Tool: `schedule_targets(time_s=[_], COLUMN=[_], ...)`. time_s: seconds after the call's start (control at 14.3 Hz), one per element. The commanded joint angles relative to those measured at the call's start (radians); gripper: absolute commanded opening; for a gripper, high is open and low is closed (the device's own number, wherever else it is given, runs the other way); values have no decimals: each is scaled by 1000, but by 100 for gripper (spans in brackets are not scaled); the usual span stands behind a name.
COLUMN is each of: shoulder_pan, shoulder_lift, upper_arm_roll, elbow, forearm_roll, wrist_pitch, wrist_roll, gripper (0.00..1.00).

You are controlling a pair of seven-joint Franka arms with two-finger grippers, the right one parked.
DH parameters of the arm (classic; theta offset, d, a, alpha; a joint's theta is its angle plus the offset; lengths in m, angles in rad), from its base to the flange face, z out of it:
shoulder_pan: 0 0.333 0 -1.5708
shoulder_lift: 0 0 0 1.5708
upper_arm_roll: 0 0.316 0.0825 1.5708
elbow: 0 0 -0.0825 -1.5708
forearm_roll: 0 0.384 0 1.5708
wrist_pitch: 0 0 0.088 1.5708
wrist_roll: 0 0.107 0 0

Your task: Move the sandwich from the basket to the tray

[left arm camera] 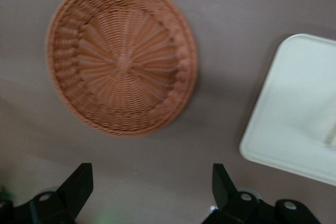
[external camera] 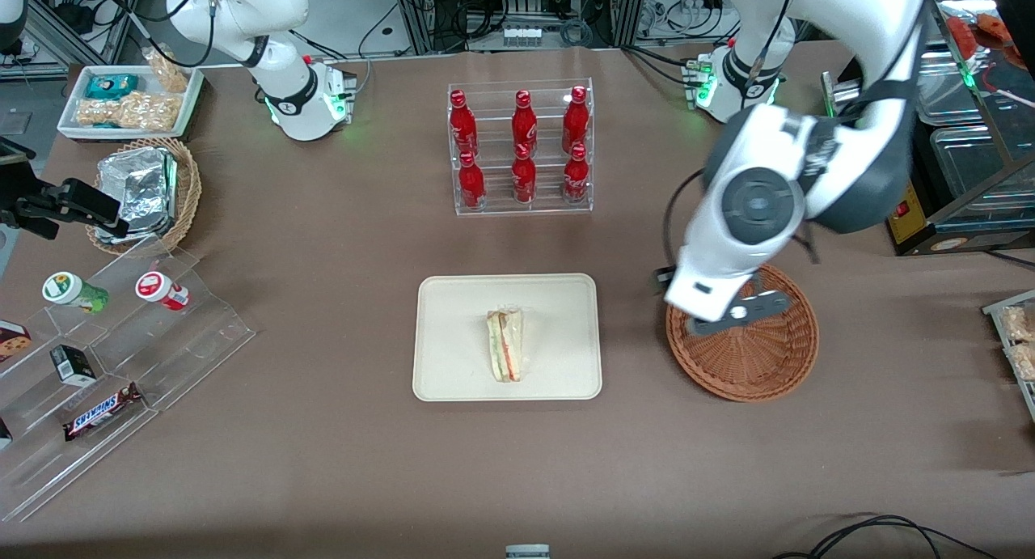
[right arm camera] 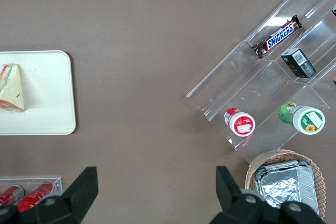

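Front view: sandwich (external camera: 505, 345) on tray (external camera: 453, 300), long axis toward camera — hand (external camera: 740, 312) over basket (external camera: 768, 365), spread wide, empty.

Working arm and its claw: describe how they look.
The arm has glossy white shells, dark grey joint bands, a round grey cap, a black cable alongside and a green light at its base. The claw has open black fingers with silver screws, above the basket.

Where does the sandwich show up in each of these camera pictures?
Front view: the sandwich lies on the cream tray.
Left wrist view: only a sliver at the edge, on the tray; the open hand is above the basket.
Right wrist view: on the tray, sandwich.
Shared landmark: the tray.
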State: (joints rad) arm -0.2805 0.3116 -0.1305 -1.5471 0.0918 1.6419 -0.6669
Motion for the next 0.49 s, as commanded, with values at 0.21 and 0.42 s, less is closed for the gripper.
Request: schedule_targets(time_s=[0.21,0.42], shoulder_pan=[174,256], shoulder_lift=[-233,-284], upper_arm_roll=[-9,-9], elbow=[-157,-160], forearm_roll=[-7,-9], wrist_pitch=[-77,-100], wrist_roll=[294,425], gripper=[100,100])
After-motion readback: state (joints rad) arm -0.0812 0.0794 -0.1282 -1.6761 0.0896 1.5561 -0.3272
